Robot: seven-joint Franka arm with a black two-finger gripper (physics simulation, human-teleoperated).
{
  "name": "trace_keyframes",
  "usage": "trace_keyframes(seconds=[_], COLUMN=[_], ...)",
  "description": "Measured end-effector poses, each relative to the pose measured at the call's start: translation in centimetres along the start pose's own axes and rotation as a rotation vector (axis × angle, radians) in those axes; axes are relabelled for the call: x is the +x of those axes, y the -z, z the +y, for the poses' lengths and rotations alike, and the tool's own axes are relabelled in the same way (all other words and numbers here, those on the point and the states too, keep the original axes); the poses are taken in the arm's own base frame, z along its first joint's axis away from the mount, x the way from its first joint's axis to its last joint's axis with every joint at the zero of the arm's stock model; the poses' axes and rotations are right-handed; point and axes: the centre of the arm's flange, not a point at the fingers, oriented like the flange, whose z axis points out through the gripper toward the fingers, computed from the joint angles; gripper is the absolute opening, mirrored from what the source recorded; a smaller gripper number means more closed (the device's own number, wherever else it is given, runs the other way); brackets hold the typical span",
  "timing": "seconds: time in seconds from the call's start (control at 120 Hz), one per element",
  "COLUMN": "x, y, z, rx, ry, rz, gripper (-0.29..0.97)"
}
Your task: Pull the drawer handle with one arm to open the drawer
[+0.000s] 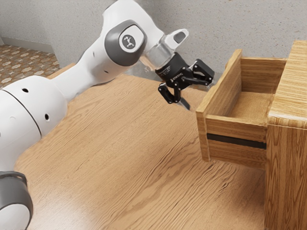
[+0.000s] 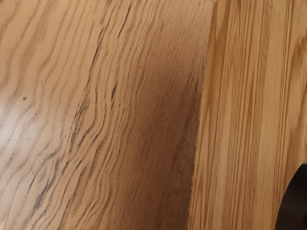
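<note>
Exterior view: white arm [image 1: 72,81] comes in from the view's left and reaches toward its right, over the wood worktop [image 1: 120,158]. The black claw [image 1: 194,91] hangs above the worktop, angled down toward the drawer [image 1: 249,108]. The claw is open: fingers spread wide, one up near the front panel [image 1: 218,103], the other lower and nearer the worktop, w/ nothing gripped between them. The claw is just beside the panel's outer face; can't tell if a fingertip touches it.

The drawer stands well out of the cabinet [image 1: 288,143] at the view's right, w/ its inside floor and side walls in plain sight. A dark slot [image 1: 235,140] runs along its near side wall. The drawer sits in the cabinet's top part, raised above the worktop. The front panel faces the arm. Behind are a grey speckled wall [image 1: 240,24] and a patch of tiled floor [image 1: 24,60] at upper left.

Wrist view: close on wood. The darker, strongly grained worktop [image 2: 96,120] lies beside a paler, straight-grained board [image 2: 249,120], prob. the drawer's front panel, w/ a shadow band along the edge where they meet. A dark curved shape [image 2: 297,201] cuts into the corner next to the pale board; can't tell what it is.
</note>
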Motion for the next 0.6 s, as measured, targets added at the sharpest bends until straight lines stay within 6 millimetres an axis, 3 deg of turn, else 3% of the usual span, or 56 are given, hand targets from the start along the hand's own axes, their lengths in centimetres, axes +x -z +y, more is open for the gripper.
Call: trace_keyframes(seconds=[0.092,0.208,0.283,0.358,0.508,0.6], x=[0.7,0.5,-0.2,-1.1,-3.4,-4.0], y=[3.2,13.4,16.8,17.5,16.7,16.6], z=[-2.2,-6.5,-8.6,-9.1,-7.3,-7.4], rx=[-0.002,-0.002,0.065,0.183,0.409,0.481], ry=[0.031,0.090,0.112,0.102,0.035,0.024], rz=[0.031,0.143,0.177,0.168,0.121,0.101], gripper=[0.68,0.68,0.68,0.68,0.68,0.68])
